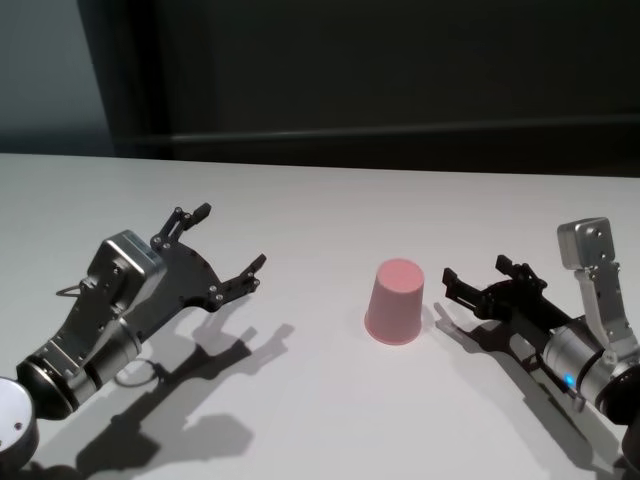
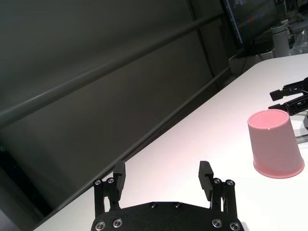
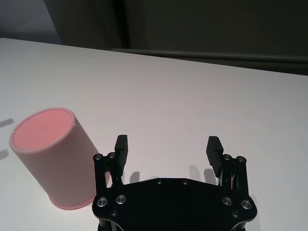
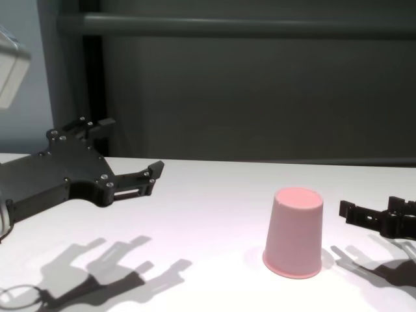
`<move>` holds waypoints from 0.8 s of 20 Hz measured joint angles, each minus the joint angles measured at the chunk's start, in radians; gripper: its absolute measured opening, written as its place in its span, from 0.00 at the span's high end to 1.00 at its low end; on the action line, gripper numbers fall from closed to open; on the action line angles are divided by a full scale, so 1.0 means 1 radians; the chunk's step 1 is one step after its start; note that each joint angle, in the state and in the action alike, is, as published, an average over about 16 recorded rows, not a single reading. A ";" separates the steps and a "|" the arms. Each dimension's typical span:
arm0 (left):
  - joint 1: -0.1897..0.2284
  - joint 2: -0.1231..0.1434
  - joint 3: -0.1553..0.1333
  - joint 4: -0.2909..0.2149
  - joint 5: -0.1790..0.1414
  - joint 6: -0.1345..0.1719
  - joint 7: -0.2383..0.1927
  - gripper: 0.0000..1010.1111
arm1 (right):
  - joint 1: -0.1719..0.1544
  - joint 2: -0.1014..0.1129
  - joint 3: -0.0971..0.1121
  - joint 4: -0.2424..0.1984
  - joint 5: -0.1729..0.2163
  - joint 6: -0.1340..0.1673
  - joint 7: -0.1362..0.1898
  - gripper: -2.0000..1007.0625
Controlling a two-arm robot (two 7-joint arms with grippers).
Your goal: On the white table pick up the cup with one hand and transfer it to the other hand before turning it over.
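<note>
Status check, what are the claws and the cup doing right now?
Left claw open, off to the cup's left. Right claw open, beside the pink cup. Cup upside down on the white table, untouched. Nothing in the way.

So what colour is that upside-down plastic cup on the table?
Pink, plain with no pattern. The upside-down plastic tumbler shows best in the chest view.

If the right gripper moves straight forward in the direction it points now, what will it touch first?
Probably the pink cup. The right gripper, jaws open, points across the white table toward it. In the right wrist view the cup sits off to one side, so one finger might only brush it.
</note>
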 joint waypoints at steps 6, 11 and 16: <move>0.000 0.000 0.000 0.000 0.000 0.000 0.000 0.01 | 0.001 0.001 0.000 -0.001 0.001 0.001 0.000 0.00; 0.000 0.000 0.000 0.000 0.000 0.000 0.000 0.01 | 0.001 0.001 -0.001 -0.002 0.001 0.002 -0.001 0.00; 0.000 0.000 0.000 0.000 0.000 0.000 0.000 0.01 | 0.002 0.002 -0.001 -0.002 0.002 0.002 -0.001 0.00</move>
